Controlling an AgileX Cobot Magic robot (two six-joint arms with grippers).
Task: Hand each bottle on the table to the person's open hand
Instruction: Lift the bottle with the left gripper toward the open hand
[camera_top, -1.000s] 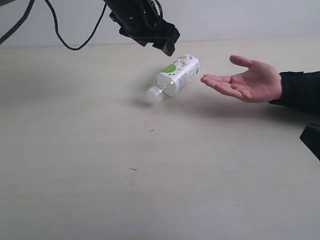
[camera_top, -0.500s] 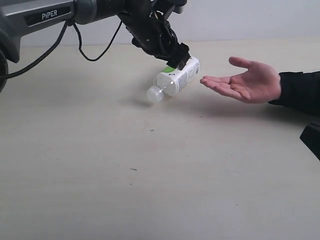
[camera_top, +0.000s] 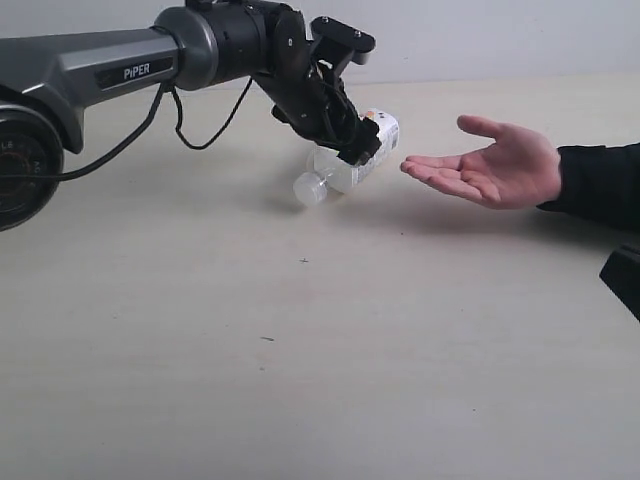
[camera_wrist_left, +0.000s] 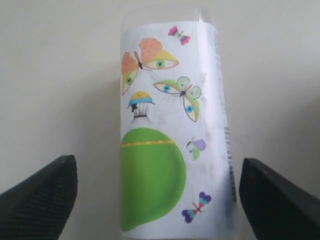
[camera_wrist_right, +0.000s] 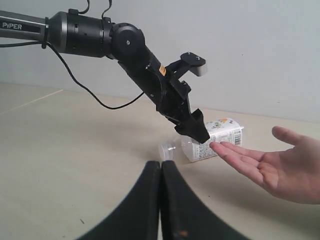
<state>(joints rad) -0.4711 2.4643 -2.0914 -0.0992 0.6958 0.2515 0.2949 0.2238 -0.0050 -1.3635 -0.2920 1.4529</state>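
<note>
Bottle: a white-and-green labelled bottle (camera_top: 340, 172) lay on its side on the table (camera_top: 300, 350), toward the far edge and a little right of the middle, neck and cap pointing to the near-left.
Other bottles: none in view.
Left gripper (camera_top: 360, 150): spread wide, one finger either side of the labelled body, gripping nothing yet; whether the pads touched the plastic could not be told.
Right gripper (camera_wrist_right: 160, 172): fingers pressed together, empty, high by the near right edge.
Person's open hand (camera_top: 495, 165): palm up, fingertips just beside the bottle's base, toward the right edge.
Handling: it looked empty, so probably light; thin plastic likely gives under a hard squeeze, and the squarish body could slip on its smooth sleeve.
Where to hold: across the middle of the label, where the wall is straight, with moderate force; the tapering neck seemed a poorer place.
Label art: butterflies with eye-spots, a small capped figure and a large green rounded shape on white.
Label print: a strip of fine text along one side, too small to read.
Arm (camera_top: 100, 70): "PIPER" in white.
</note>
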